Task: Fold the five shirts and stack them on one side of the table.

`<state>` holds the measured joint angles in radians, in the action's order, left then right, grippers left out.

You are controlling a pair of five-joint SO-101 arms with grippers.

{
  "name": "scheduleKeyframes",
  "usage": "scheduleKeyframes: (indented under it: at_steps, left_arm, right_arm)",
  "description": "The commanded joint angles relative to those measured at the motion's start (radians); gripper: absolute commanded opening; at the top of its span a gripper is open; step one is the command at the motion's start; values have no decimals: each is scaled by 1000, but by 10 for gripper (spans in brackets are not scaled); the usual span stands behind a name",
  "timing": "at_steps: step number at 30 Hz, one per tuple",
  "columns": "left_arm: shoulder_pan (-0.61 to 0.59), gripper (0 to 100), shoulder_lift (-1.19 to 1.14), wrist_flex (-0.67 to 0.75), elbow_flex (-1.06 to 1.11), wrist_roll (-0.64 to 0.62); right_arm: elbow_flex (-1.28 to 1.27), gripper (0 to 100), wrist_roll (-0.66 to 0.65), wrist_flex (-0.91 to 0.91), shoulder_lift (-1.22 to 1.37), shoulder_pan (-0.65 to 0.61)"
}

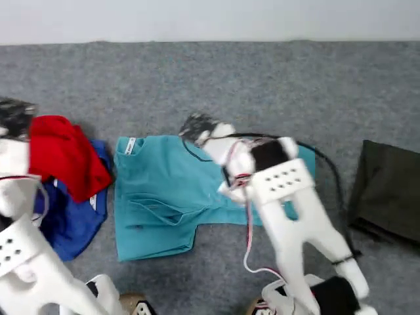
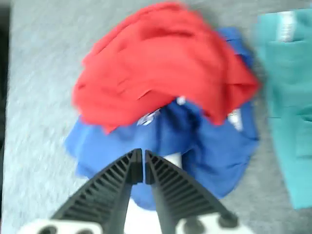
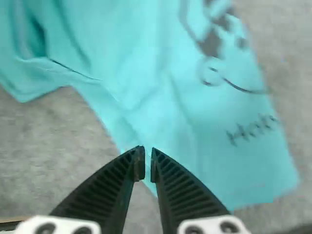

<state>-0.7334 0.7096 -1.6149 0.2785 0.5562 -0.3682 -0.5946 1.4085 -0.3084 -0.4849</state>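
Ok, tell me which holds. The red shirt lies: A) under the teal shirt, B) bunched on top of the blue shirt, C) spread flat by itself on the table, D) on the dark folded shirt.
B: the red shirt sits crumpled over the blue shirt, with the teal shirt lying beside them.

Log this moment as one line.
left gripper: shut, above blue shirt | right gripper: shut, at edge of teal shirt | red shirt: heaped on blue | dark shirt: folded, on right

Grey, carpet-like table surface; plain pale wall behind; soft even light.
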Motion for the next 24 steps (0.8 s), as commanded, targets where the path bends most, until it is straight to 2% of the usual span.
scheduleKeyframes:
  at_steps: [1, 3, 5, 15, 19, 24]
  left_arm:
    - [-115, 14, 26, 34, -48, -6]
    - [-158, 14, 26, 34, -48, -6]
    - [-195, 14, 26, 34, -48, -6]
    - [-275, 14, 26, 34, -48, -6]
    - [-273, 14, 26, 44, -48, -6]
    - [-273, 14, 26, 54, -47, -8]
  right_arm:
    - [52, 159, 52, -18, 82, -114]
    - [92, 240, 84, -18, 142, -168]
    - [138, 276, 101, -22, 203, -213]
    - [416, 277, 106, -12, 495, -418]
    - [531, 284, 163, 12, 595, -455]
    - [713, 359, 241, 97, 743, -463]
